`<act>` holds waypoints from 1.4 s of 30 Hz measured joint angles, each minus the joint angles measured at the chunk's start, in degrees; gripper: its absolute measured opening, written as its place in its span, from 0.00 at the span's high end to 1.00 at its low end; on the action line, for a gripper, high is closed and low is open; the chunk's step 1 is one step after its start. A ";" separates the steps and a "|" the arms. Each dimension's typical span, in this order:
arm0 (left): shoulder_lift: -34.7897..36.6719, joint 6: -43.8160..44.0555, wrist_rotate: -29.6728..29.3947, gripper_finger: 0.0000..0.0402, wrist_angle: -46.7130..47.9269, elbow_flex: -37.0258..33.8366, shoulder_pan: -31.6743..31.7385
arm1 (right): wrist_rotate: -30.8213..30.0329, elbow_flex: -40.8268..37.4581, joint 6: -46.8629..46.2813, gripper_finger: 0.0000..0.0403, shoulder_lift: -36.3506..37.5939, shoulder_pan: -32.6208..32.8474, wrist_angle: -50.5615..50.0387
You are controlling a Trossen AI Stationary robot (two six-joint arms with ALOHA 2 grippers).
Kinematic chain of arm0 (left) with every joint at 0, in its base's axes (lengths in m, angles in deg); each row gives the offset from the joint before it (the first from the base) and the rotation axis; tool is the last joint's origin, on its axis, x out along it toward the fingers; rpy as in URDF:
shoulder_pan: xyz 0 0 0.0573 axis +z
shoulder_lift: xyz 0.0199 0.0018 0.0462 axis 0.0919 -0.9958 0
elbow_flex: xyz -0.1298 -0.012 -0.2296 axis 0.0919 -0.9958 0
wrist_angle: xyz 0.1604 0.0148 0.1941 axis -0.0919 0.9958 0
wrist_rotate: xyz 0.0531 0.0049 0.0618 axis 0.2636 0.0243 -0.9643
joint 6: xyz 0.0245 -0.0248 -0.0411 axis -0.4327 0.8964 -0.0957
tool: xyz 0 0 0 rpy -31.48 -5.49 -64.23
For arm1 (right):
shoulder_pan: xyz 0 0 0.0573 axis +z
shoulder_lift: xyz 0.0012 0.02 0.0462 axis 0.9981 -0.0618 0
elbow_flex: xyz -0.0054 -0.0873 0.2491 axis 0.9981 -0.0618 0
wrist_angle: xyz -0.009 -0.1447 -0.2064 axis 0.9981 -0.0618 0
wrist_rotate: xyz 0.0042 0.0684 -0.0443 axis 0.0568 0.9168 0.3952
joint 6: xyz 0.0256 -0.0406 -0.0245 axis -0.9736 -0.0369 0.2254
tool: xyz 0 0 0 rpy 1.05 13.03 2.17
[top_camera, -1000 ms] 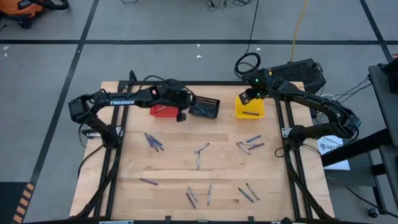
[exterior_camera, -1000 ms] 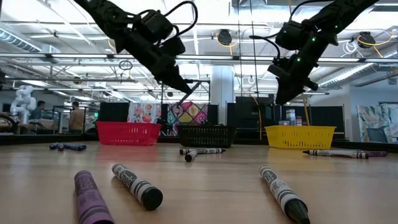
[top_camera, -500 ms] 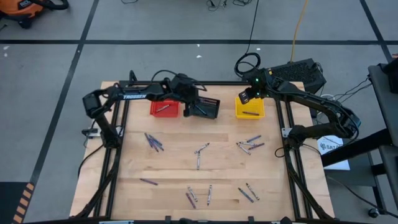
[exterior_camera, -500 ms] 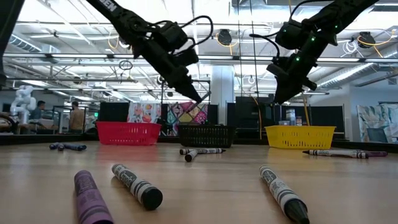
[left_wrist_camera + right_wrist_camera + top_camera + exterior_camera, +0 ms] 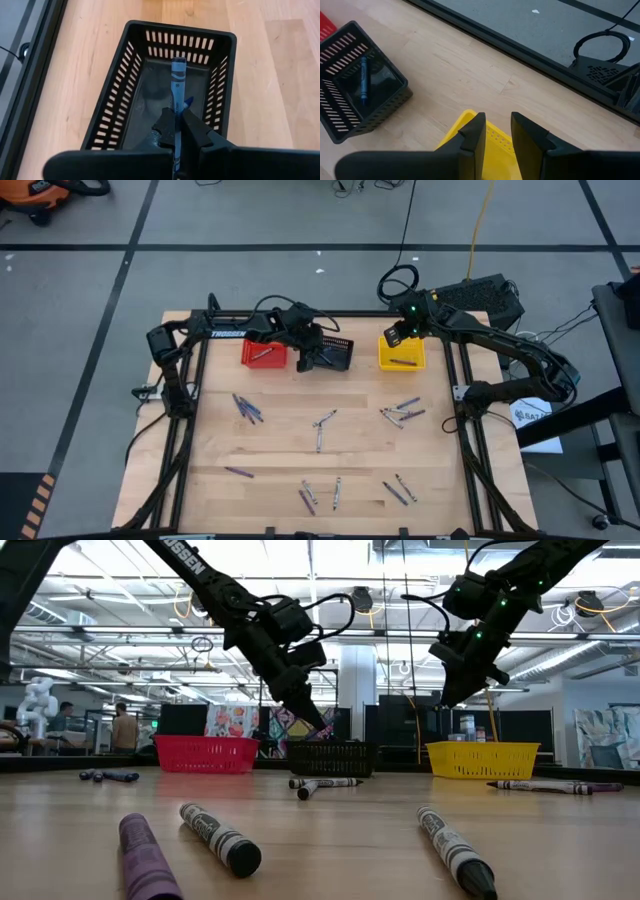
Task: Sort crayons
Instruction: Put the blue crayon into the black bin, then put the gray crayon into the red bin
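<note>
My left gripper [image 5: 305, 359] hangs over the black mesh basket [image 5: 340, 352] at the table's far middle, shut on a blue crayon [image 5: 177, 82]. A second blue crayon [image 5: 364, 80] lies on that basket's floor. My right gripper [image 5: 396, 338] hovers open above the yellow basket [image 5: 402, 356], with nothing between its fingers [image 5: 475, 132]. One crayon [image 5: 403, 363] lies in the yellow basket and one in the red basket [image 5: 263, 354]. Several more crayons lie scattered on the wooden table, among them a cluster [image 5: 247, 408] at the left and another [image 5: 402, 413] at the right. My left gripper pinches the blue crayon between its two fingertips near the crayon's middle. The fingers slant down from the table's left, and the crayon lies across them, sticking out on both sides. The crayon is lifted clear, one end [image 5: 178, 62] over the black basket's inside.
The three baskets stand in a row along the far edge: red, black, yellow. Loose crayons lie at the middle [image 5: 320, 425], near the front [image 5: 320, 495] and front right [image 5: 398, 490], with a cluster and a single one at the left [image 5: 238, 472]. Bare wood lies between these groups.
My left gripper, still shut on the blue crayon, has gone toward the table's right edge and down, from the red basket's side to over the black basket, tipping a little steeper. My right gripper has kept still.
</note>
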 joint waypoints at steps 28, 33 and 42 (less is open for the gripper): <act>6.13 -0.88 -1.36 0.87 14.02 5.74 -2.01 | 3.57 0.00 0.32 0.80 0.37 1.98 -1.40; 13.07 -1.51 -1.40 0.87 21.02 6.73 -4.00 | 7.78 0.02 -2.10 0.80 2.23 6.73 -3.37; 21.70 -1.33 -1.60 0.87 32.42 6.71 -8.48 | 7.73 0.02 -13.93 0.80 4.30 17.10 -14.33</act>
